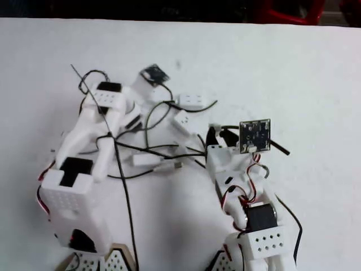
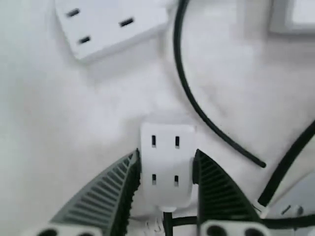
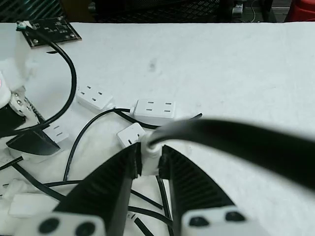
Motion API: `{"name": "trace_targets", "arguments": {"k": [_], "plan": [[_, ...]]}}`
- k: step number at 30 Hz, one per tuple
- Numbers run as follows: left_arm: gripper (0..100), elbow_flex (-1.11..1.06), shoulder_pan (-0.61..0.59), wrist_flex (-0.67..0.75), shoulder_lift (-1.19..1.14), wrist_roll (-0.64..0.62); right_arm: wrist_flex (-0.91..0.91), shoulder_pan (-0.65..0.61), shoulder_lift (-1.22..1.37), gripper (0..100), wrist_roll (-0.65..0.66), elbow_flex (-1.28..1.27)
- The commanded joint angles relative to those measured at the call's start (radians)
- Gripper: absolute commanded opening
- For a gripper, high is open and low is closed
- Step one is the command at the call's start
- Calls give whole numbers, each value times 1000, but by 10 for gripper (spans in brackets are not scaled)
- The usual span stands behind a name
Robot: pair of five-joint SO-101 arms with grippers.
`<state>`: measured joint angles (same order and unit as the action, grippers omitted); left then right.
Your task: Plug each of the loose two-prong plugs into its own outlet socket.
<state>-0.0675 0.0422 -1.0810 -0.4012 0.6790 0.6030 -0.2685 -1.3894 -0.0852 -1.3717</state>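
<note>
Left tool [image 2: 166,158]: ribbed fingers closed against both sides of a white four-slot outlet block [image 2: 166,140], which lies flat on the white surface [image 2: 59,123]. Second outlet block [image 2: 110,22] lies apart beyond it, with a black cable [image 2: 197,105] curving alongside.

Right tool [image 3: 149,158]: clamped on a white plug [image 3: 147,147] with a thick black cord [image 3: 236,137]. The plug sits just beside a small outlet block [image 3: 129,133]; prongs hidden, possibly touching it. Wide outlet block [image 3: 154,109] lies near, behind.
</note>
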Motion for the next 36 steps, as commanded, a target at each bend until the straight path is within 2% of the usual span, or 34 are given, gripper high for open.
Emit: {"name": "trace_targets", "arguments": {"k": [1, 4, 7, 10, 13, 18, 21, 26, 32, 36], "plan": [[105, 6, 67, 12, 15, 127, -19, 4, 4, 17, 0, 14], [185, 11, 64, 6, 25, 120, -19, 4, 4, 17, 0, 14], [256, 25, 38, 3, 58, 51, -19, 4, 4, 17, 0, 14], [264, 20, 4, 2, 136, 17, -15, 4, 4, 17, 15, 14], [264, 2, -27, -34, 243, -12, -13, 4, 5, 17, 86, 14], [263, -71, -117, -46, 424, -176, 10, -67, 21, 16, 100, 52], [236, -167, -196, -35, 518, -290, 65, -134, 114, 16, 100, 146], [142, -390, -315, 61, 650, -373, 122, -223, 381, 17, 98, 338], [139, -695, -423, 256, 791, -374, 113, -291, 667, 17, 98, 534], [138, -861, -453, 351, 874, -374, 113, -314, 846, 17, 98, 680]]}}
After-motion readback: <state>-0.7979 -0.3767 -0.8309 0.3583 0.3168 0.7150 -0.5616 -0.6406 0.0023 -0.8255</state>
